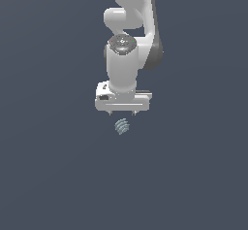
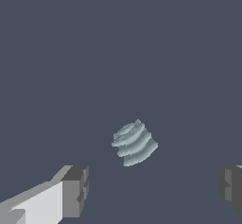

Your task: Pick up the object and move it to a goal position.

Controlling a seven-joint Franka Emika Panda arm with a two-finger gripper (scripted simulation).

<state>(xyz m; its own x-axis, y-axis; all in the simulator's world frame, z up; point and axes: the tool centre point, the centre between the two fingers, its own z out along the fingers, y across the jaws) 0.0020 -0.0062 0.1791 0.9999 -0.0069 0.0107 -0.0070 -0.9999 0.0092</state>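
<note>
Gripper (image 1: 121, 113) spread wide; we see the object (image 1: 122, 126) free, just off its fingertips at six o'clock in the exterior view.

**Quick headcount of the scene**

Not much to tally here. One white robot arm (image 1: 127, 54), with one claw (image 1: 122, 112) on its end. That claw has two fingers (image 2: 75, 190), both showing in the wrist view. One ribbed blue-grey lump (image 1: 122, 126). One plain dark tabletop (image 1: 48, 175). That's four kinds of thing.
</note>
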